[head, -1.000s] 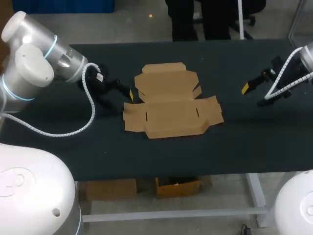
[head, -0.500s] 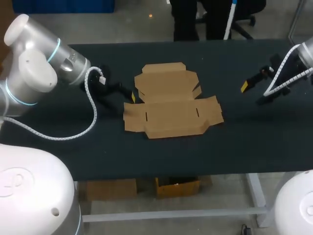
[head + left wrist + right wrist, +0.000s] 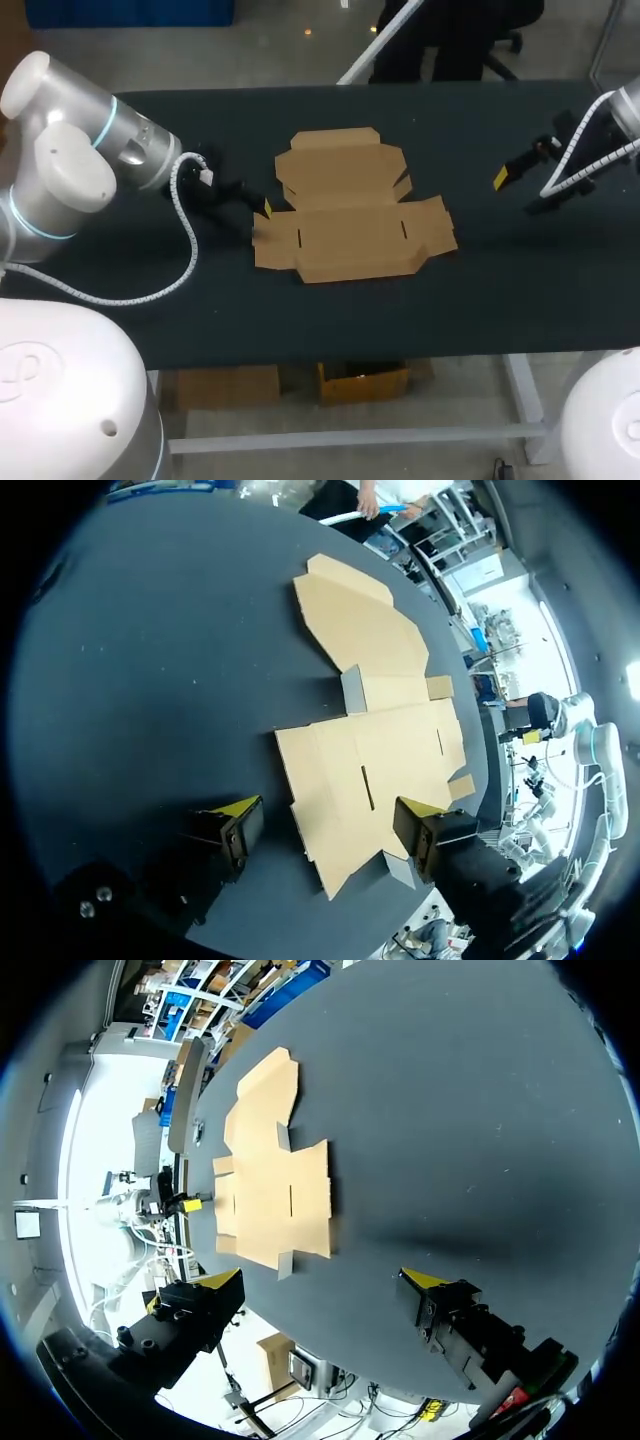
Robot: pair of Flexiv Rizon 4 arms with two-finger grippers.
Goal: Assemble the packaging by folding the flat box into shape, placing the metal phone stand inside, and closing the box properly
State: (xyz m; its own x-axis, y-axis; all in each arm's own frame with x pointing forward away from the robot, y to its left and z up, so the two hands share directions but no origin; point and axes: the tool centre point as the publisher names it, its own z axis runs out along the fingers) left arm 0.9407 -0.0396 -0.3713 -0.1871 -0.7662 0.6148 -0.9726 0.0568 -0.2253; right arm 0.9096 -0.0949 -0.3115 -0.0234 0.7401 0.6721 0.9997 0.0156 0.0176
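Observation:
The flat brown cardboard box (image 3: 350, 215) lies unfolded in the middle of the black table, with its lid panel toward the far side. My left gripper (image 3: 262, 205) sits low at the box's left edge. In the left wrist view this gripper (image 3: 328, 825) is open, and a corner flap of the cardboard (image 3: 370, 730) lies on the table between and ahead of its fingers. My right gripper (image 3: 503, 176) hovers well to the right of the box, open and holding nothing (image 3: 320, 1285), with the cardboard (image 3: 270, 1170) far ahead of it. A small metal object, likely the phone stand, shows on the table's far left part.
The black tabletop (image 3: 500, 290) stretches on all sides of the box. My left arm's white ribbed cable (image 3: 185, 250) loops over the table's left part. The table's front edge (image 3: 400, 352) runs below the box.
My left gripper has barely moved at the box's left edge. The right arm has barely shifted and the box has stayed put.

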